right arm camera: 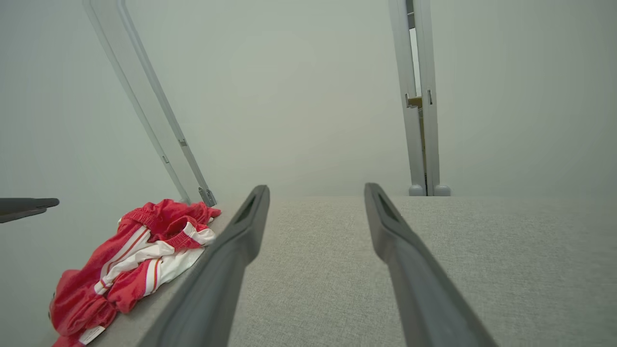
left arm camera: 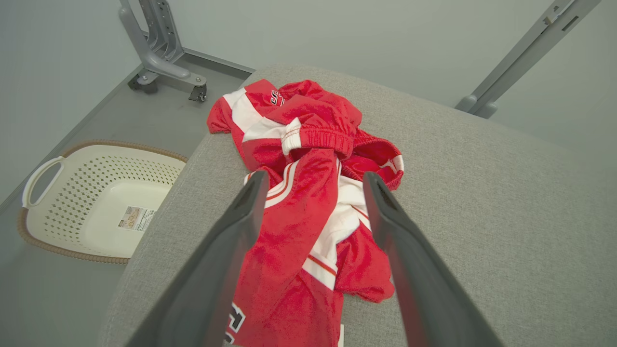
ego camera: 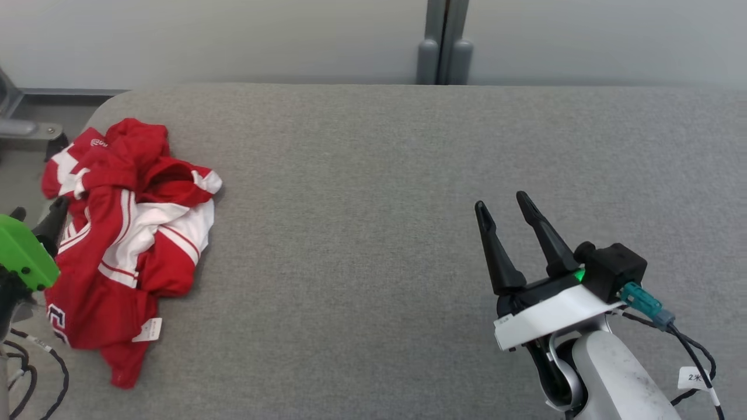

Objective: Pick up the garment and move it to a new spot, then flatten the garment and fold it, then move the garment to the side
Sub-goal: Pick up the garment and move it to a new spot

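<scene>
The garment point(ego camera: 125, 233) is a crumpled red piece with white stripes and panels, heaped near the left edge of the grey padded table point(ego camera: 379, 175). My left gripper point(ego camera: 39, 207) hovers at that edge, right beside the heap. In the left wrist view this gripper point(left arm camera: 315, 177) is open and the garment point(left arm camera: 308, 120) lies below and between its fingers, not pinched. My right gripper point(ego camera: 502, 204) stands open over bare table at the right, far from the cloth. The right wrist view has that gripper point(right arm camera: 316, 189) empty, with the garment point(right arm camera: 140, 255) off to its left.
A cream perforated laundry basket point(left arm camera: 96, 207) sits on the floor below the table's left end. A grey wheeled metal frame point(left arm camera: 164, 58) stands behind it. A grey post point(ego camera: 443, 46) rises behind the table's far edge. A pale wall closes the back.
</scene>
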